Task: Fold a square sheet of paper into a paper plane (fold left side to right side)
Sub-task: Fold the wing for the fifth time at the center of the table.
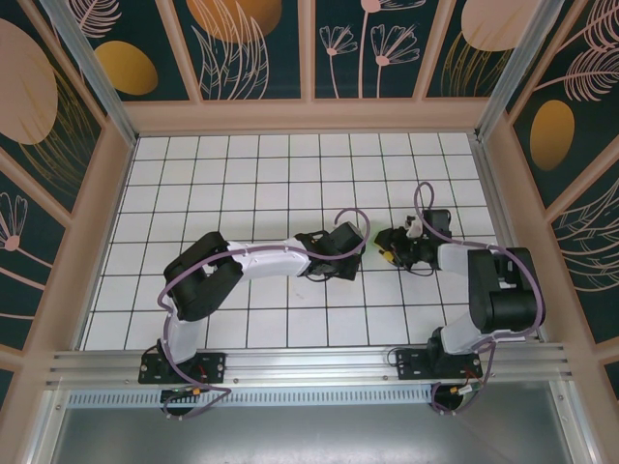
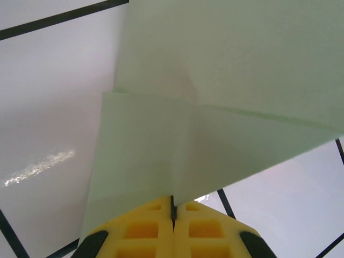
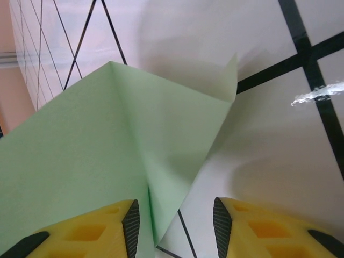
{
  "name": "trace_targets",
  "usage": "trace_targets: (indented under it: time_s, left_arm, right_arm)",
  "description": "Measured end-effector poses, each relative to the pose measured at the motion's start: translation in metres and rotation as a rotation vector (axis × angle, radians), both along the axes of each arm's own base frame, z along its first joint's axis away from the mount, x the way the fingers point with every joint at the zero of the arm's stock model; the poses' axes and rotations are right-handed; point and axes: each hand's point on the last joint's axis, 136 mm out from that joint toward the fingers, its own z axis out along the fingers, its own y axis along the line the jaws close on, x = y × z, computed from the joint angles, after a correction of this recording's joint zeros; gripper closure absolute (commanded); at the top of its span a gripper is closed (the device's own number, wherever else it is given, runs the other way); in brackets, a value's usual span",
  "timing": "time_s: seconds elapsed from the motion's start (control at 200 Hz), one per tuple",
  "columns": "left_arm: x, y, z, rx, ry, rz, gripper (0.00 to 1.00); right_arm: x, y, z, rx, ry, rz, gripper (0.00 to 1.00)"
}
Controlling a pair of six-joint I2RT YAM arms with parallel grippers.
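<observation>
The square sheet of paper [image 2: 215, 107] is pale mint green and partly folded, with creased flaps overlapping above the white grid floor. My left gripper [image 2: 173, 207] is shut on the paper's near edge, its yellow fingers pressed together around it. In the right wrist view the paper [image 3: 107, 134] rises as a creased, tented shape. A narrow folded part of it reaches down between the fingers of my right gripper [image 3: 176, 228], close to the left finger [image 3: 131, 226]. That gripper is open, with a wide gap to the right finger [image 3: 221, 226]. From above, the left gripper [image 1: 360, 242] and right gripper [image 1: 382, 246] nearly meet at mid-table.
The white floor [image 1: 271, 174] with black grid lines stretches all around the grippers. Peach-coloured frame walls [image 1: 309, 116] with dark patterned panels enclose it at the back and sides. A metal rail [image 1: 309, 362] holding both arm bases runs along the near edge.
</observation>
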Motion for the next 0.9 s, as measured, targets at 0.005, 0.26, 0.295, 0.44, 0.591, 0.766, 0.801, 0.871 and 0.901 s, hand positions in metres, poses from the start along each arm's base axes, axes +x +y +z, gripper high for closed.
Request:
trace_targets:
  time_s: [0.005, 0.26, 0.295, 0.44, 0.591, 0.766, 0.801, 0.871, 0.901]
  left_arm:
    - [0.000, 0.000, 0.000, 0.000, 0.000, 0.000, 1.00]
    - [-0.001, 0.001, -0.001, 0.006, 0.005, -0.001, 1.00]
    - [-0.001, 0.001, -0.001, 0.006, 0.007, -0.002, 1.00]
    - [-0.003, 0.002, -0.002, 0.008, 0.014, -0.005, 1.00]
    - [-0.003, 0.002, -0.001, 0.008, 0.016, -0.006, 1.00]
    - [-0.003, 0.001, -0.001, 0.008, 0.016, -0.007, 1.00]
    - [-0.003, 0.001, -0.001, 0.006, 0.017, -0.007, 1.00]
    - [-0.003, 0.001, 0.000, 0.004, 0.016, -0.008, 1.00]
    - [-0.003, 0.001, 0.001, 0.002, 0.015, -0.008, 1.00]
  right_arm:
    - [0.000, 0.000, 0.000, 0.000, 0.001, 0.001, 0.57]
    - [0.002, 0.002, -0.007, 0.000, 0.026, -0.016, 0.63]
    - [0.003, 0.002, -0.007, 0.002, 0.028, -0.021, 0.63]
    - [0.004, 0.002, -0.007, 0.009, 0.038, -0.029, 0.64]
    - [0.011, 0.007, -0.006, -0.002, 0.021, -0.018, 0.64]
    - [0.022, 0.011, 0.001, -0.023, -0.020, -0.008, 0.65]
    - [0.024, 0.010, 0.002, -0.024, -0.024, -0.010, 0.67]
    - [0.025, 0.010, 0.002, -0.028, -0.027, -0.012, 0.73]
    - [0.025, 0.011, 0.002, -0.028, -0.027, -0.011, 0.76]
